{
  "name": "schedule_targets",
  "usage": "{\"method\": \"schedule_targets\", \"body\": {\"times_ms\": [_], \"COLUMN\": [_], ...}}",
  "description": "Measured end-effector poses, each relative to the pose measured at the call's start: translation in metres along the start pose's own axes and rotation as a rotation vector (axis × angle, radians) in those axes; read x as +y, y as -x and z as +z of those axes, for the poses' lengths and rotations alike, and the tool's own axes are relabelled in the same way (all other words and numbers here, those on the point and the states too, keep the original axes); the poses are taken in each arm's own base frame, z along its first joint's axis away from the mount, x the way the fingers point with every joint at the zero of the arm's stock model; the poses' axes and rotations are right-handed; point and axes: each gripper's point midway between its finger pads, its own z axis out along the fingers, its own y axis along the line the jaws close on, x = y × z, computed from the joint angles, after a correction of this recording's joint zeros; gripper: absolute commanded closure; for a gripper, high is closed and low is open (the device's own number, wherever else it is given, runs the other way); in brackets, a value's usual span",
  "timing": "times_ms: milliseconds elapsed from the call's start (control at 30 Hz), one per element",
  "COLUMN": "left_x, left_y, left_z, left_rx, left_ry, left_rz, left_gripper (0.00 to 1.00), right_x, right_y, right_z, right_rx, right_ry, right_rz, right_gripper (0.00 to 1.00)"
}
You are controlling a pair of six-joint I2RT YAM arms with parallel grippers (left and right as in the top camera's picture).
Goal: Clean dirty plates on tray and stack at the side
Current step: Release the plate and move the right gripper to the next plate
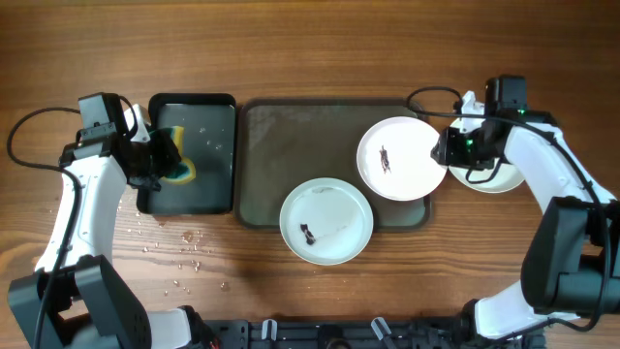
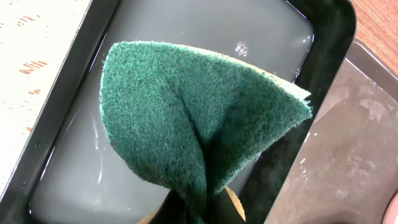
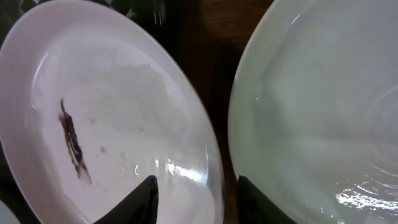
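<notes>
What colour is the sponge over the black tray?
The sponge is dark green, with a yellow-tan underside; clearest in the left wrist view.

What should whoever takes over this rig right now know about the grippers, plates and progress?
Left gripper: shut on the green sponge, over the black tray of water.
Right gripper: closing on the rim of the far plate, smudged, at the big tray's right end.
Near plate: smudged, overhanging the tray's front rim.
Third plate: on the table right of the tray, no smudge visible.
Done: seemingly one plate. Left: clean two, stack all.
</notes>
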Motion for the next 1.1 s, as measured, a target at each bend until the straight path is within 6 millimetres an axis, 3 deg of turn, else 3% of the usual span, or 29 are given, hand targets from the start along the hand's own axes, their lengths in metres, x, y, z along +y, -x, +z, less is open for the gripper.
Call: {"method": "schedule_targets", "body": {"times_ms": [100,267,433,600,900,1100], "left_x": [0.000,0.000,0.000,0.000,0.000,0.000], "left_y": [0.000,0.000,0.000,0.000,0.000,0.000], "left_z": [0.000,0.000,0.000,0.000,0.000,0.000], "left_rx": [0.000,0.000,0.000,0.000,0.000,0.000], "left_ry": [0.000,0.000,0.000,0.000,0.000,0.000], "left_rz": [0.000,0.000,0.000,0.000,0.000,0.000], "left_gripper": [0.96,0.96,0.96,0.96,0.96,0.96], "right_x": [-0.003,-0.004,0.012,0.048,0.130,0.143], "right_y": [-0.006,-0.007,0.013,0.041,0.043,0.044], "right_z": [0.007,0.011,0.010,0.007,0.023,0.036], "right_rx": [0.002,-0.007,-0.085,-0.183,-0.262,-0.333], "right_ry": [-0.004,-0.005,0.090,0.212,0.165,0.036], "right_rz": [0.009,0.039,0.114,0.136,-0.012,-0.073], "right_gripper": [0.95,0.96,0.96,0.96,0.96,0.96]}}
